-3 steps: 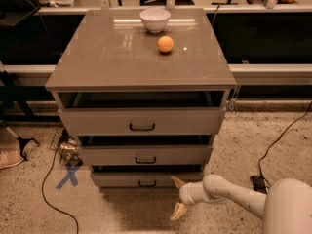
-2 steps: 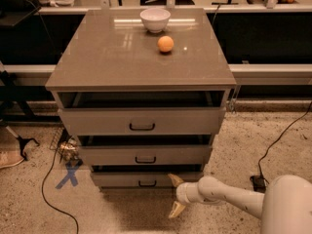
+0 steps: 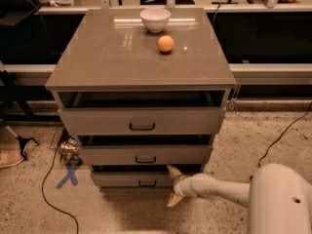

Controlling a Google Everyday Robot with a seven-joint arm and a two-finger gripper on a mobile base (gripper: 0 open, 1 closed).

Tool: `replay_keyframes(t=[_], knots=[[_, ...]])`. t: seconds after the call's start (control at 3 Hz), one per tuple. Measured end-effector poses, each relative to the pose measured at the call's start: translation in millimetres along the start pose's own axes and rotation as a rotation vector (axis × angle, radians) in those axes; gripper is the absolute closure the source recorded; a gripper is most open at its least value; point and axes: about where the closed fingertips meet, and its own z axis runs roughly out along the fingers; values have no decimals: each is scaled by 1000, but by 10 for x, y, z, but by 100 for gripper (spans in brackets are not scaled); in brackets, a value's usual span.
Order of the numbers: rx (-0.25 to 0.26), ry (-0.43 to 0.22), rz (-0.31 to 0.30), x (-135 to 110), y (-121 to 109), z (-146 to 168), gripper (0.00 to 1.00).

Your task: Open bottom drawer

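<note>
The bottom drawer (image 3: 126,179) is the lowest, narrowest grey-taupe front of the cabinet (image 3: 97,62), with a small black bar handle (image 3: 147,183). A dark gap shows above its front. My gripper (image 3: 171,185) is open at the right part of this drawer front, just right of the handle. One cream fingertip (image 3: 172,171) points up at the drawer's top edge and the other points down toward the floor. My white arm (image 3: 219,190) reaches in from the lower right. The drawer's right end is hidden behind the gripper.
The top drawer (image 3: 142,121) and middle drawer (image 3: 145,155) also stand slightly out. A white bowl (image 3: 155,18) and an orange ball (image 3: 165,43) sit on the cabinet top. A black cable (image 3: 46,184) and blue tape cross (image 3: 68,174) lie on the floor at left.
My gripper has moved left, closer to the bottom drawer's front near the handle. The drawers have not visibly moved.
</note>
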Motion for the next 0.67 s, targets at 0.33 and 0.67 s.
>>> replay_keyframes(t=[0.33,0.67], knots=[[-39,43,24,236,-160,345,0],[-55,61,49,401,-274,513,0]])
